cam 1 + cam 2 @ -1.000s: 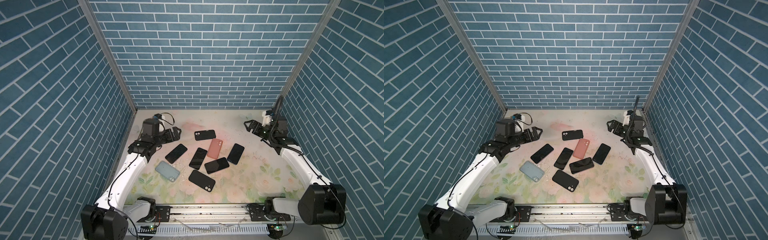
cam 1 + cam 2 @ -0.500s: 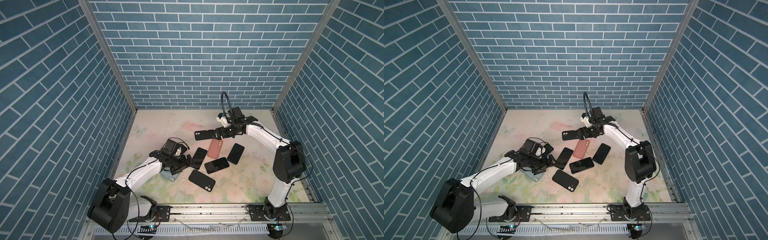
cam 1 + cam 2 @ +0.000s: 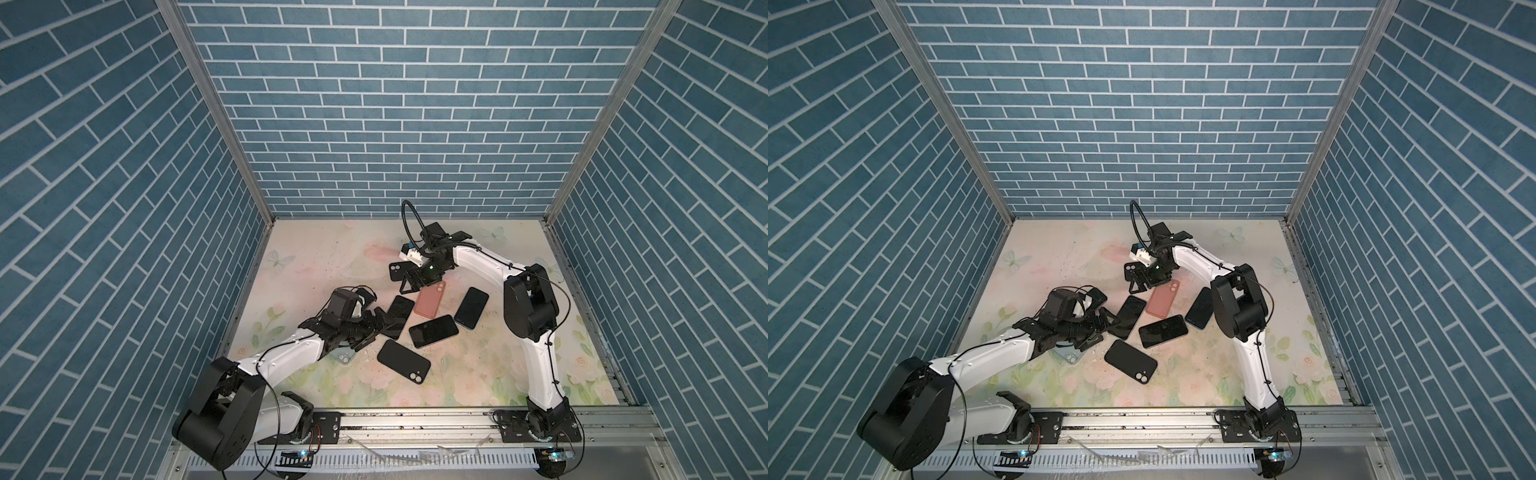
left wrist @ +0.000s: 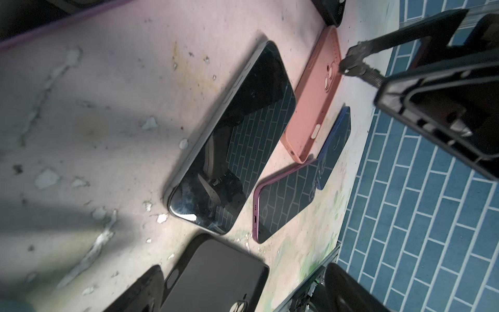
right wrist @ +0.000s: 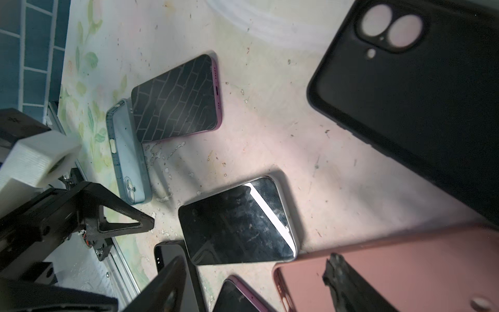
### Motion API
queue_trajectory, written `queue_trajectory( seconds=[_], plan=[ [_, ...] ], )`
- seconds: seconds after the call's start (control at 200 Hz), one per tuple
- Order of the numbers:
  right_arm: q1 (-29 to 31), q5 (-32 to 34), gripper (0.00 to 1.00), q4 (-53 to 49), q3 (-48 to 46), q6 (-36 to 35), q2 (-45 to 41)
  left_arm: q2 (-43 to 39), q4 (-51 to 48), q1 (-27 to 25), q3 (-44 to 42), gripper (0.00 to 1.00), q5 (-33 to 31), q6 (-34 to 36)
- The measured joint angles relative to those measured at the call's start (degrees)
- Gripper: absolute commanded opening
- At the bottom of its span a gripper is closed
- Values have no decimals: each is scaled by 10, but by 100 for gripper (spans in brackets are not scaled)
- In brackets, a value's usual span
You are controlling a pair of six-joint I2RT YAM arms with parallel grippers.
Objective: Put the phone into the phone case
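Note:
Several dark-screened phones and empty cases lie clustered mid-mat. A silver-edged phone [image 3: 399,316] [image 4: 235,140] [image 5: 237,224] lies screen up beside a pink case [image 3: 432,298] [image 4: 316,97] [image 5: 391,272]. My left gripper [image 3: 376,326] [image 3: 1100,323] [image 4: 243,295] is open, low over the mat at that phone's left edge, holding nothing. A black case [image 4: 216,278] lies between its fingers in the left wrist view. My right gripper [image 3: 415,286] [image 3: 1144,286] [image 5: 256,293] hangs open over the pink case's far end, empty, beside another black case [image 3: 397,270] [image 5: 421,108].
A purple phone [image 3: 433,330] [image 4: 286,200] and a blue phone [image 3: 471,306] [image 4: 334,146] lie right of the cluster. A black case [image 3: 403,362] lies in front. A light-blue case [image 3: 343,356] [image 5: 129,154] sits partly under my left arm, next to another purple-edged phone [image 5: 178,100]. Brick walls enclose the mat.
Both arms have swung in from the back corners to the cluster of phones. Over the last half second the right gripper has come nearer over the pink case.

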Motion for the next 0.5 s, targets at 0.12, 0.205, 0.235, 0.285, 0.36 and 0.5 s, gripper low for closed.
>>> queue_trajectory(
  seconds=[0.12, 0.205, 0.235, 0.285, 0.36, 0.5],
  plan=[
    [6, -10, 83, -10, 11, 0, 22, 31, 22, 0, 0, 93, -4, -8],
    [10, -15, 83, -17, 18, 0, 35, 43, 33, 0, -1, 93, -5, -13],
    [10, -16, 83, -20, 21, -1, 39, 47, 38, 0, -2, 93, -6, -15],
    [10, -17, 83, -26, 27, -4, 45, 51, 47, 0, -5, 93, -7, -19],
    [11, -19, 83, -35, 38, -9, 55, 58, 59, 0, -9, 92, -7, -25],
    [12, -21, 83, -44, 47, -14, 68, 70, 86, -1, -13, 92, -6, -33]
  ],
)
